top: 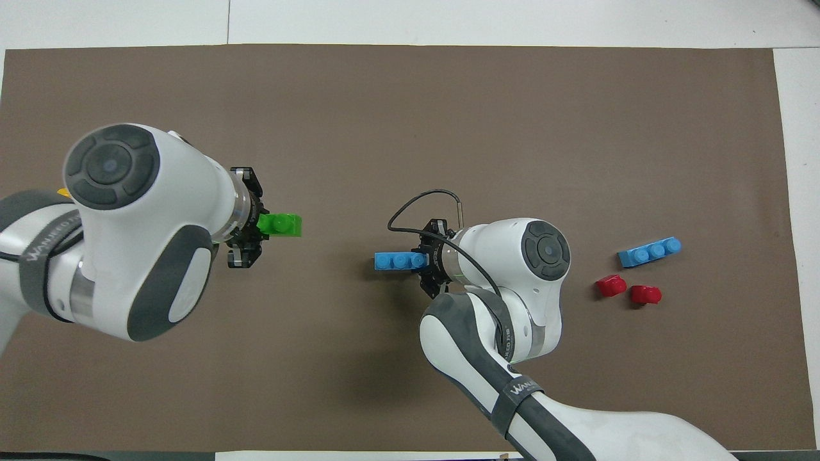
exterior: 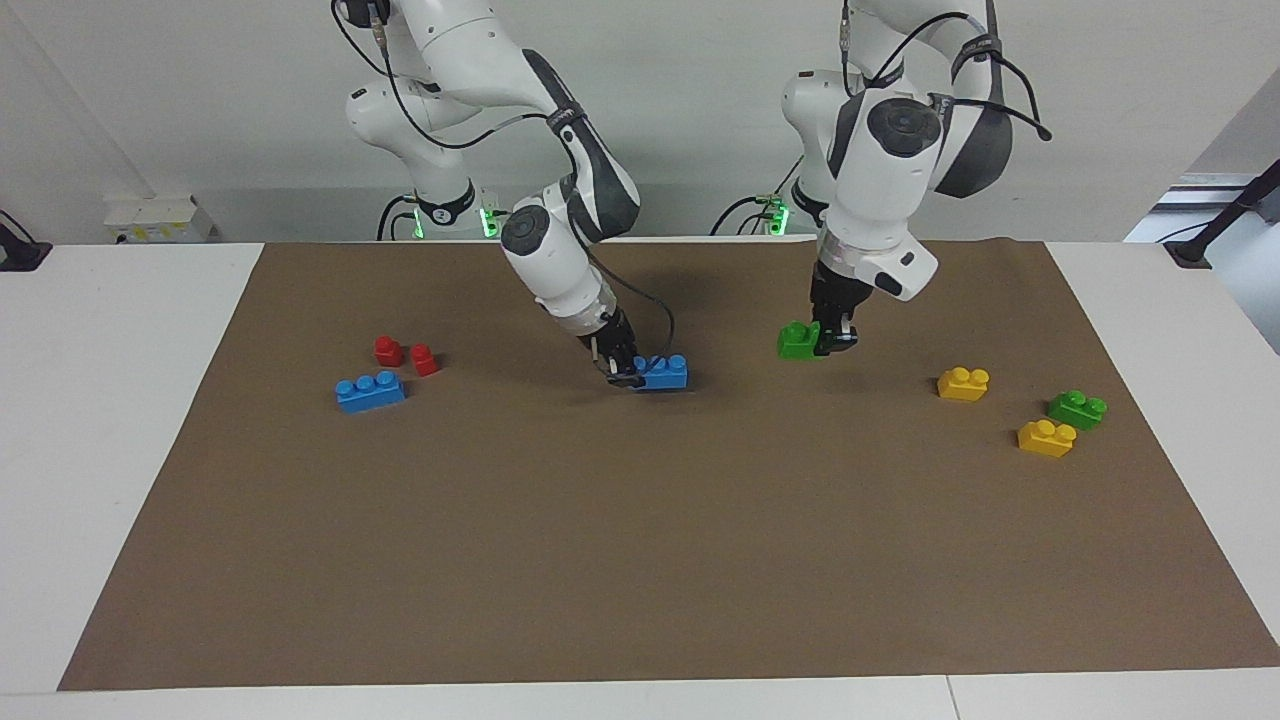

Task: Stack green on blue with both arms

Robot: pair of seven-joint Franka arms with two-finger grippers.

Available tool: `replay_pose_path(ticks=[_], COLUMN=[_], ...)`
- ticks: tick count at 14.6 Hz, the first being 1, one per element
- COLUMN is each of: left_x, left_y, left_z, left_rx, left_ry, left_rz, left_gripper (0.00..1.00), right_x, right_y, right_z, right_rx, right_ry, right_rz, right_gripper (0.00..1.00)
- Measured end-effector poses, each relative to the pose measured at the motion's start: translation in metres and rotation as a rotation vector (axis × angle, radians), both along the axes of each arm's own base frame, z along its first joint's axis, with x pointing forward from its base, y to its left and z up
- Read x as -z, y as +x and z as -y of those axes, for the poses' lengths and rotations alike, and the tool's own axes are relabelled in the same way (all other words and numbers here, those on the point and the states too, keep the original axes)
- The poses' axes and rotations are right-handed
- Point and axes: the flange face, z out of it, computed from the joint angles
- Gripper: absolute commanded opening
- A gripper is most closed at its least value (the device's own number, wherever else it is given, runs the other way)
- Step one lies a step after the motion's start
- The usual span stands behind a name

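Note:
My right gripper (exterior: 628, 372) is shut on one end of a long blue brick (exterior: 664, 373) and holds it low over the middle of the brown mat (exterior: 640, 560), studs up. It also shows in the overhead view (top: 428, 262) with the blue brick (top: 398, 260). My left gripper (exterior: 828, 340) is shut on a small green brick (exterior: 798, 341) and holds it in the air beside the blue brick, a gap apart, toward the left arm's end. The overhead view shows this gripper (top: 253, 225) and the green brick (top: 280, 225) too.
A second blue brick (exterior: 370, 390) and two red bricks (exterior: 388, 350) (exterior: 424, 360) lie toward the right arm's end. A second green brick (exterior: 1077, 408) and two yellow bricks (exterior: 963, 383) (exterior: 1046, 437) lie toward the left arm's end.

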Motion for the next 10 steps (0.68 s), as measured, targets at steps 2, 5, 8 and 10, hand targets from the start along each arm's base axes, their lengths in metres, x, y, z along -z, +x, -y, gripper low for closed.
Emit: replay_pose_path(ticks=[2, 5, 8, 10], left_x=[0.018, 0.036, 0.046, 0.055], left_y=[-0.021, -0.041, -0.054, -0.061], left_z=[0.029, 0.058, 0.079, 0.092], left_rx=[-0.008, -0.036, -0.049, -0.047], left_ry=[-0.008, -0.024, -0.036, -0.036], left_rz=[0.012, 0.028, 0.038, 0.034], left_gripper=[0.0, 0.0, 0.0, 0.0], right_x=[0.005, 0.015, 0.02, 0.02], right_y=[-0.001, -0.006, -0.01, -0.01], right_z=[0.0, -0.001, -0.002, -0.002], right_rx=[0.018, 0.023, 0.023, 0.024], right_ry=[0.007, -0.006, -0.011, -0.011], right_rz=[-0.001, 0.009, 0.017, 0.018], right_gripper=[0.0, 0.0, 0.0, 0.0])
